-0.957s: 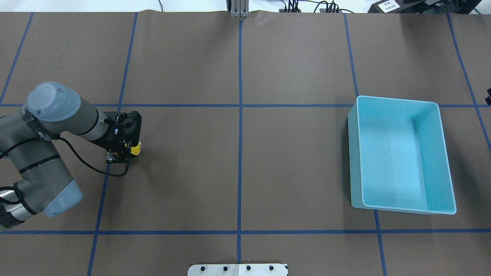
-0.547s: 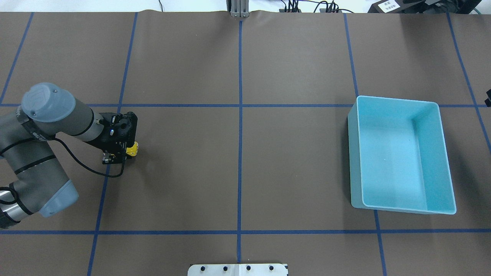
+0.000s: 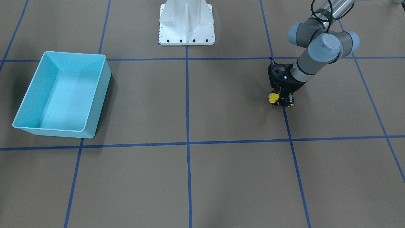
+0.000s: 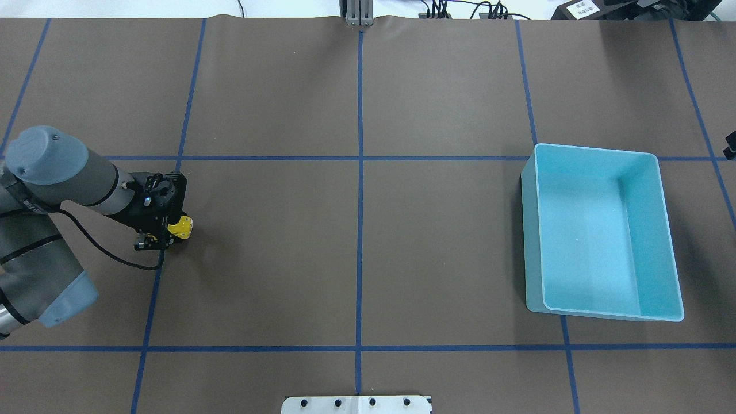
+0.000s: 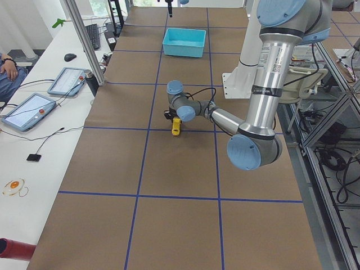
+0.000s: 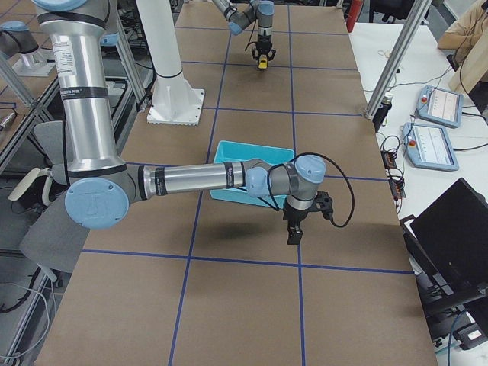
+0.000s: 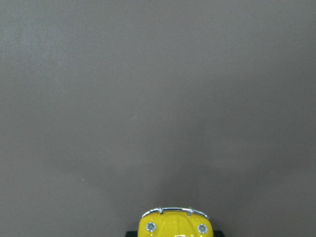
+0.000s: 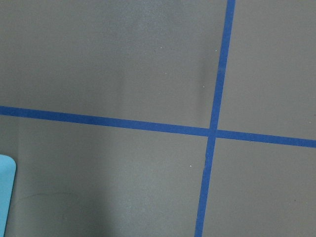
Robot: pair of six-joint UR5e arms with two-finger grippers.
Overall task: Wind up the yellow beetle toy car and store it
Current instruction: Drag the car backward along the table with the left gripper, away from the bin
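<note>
Left wrist-mounted: yellow beetle toy car (image 7: 175, 225) noses straight up-frame.

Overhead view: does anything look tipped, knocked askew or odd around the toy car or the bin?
Nothing stands out. The yellow toy car sits on the table, held by the left gripper, and the blue bin stands upright far across from it with nothing visible inside.
</note>
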